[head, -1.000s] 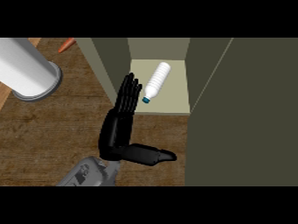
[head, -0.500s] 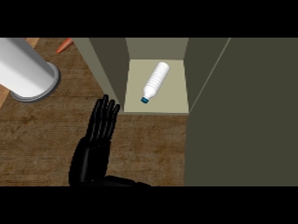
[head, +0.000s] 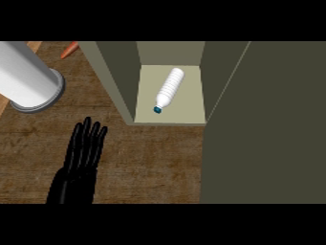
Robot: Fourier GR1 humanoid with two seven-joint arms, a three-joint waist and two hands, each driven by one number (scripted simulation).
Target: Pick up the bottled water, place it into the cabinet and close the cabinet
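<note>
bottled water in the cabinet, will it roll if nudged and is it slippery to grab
The bottled water lies on its side on the cabinet floor, so a sideways nudge would probably roll it. Its body looks ribbed, which may make it less slippery. It narrows toward the blue cap, so any roll would likely curve.

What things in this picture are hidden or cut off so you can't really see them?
All in the head view:
- Right hand: shows nowhere.
- Left hand: its arm is cut off by the bottom edge.
- White cylinder: runs off the left edge; cannot tell what it is.
- Orange thing: only its tip shows at the top edge.
- Cabinet door: hides whatever lies behind it.
- Bottled water: any label is too small to read.
</note>
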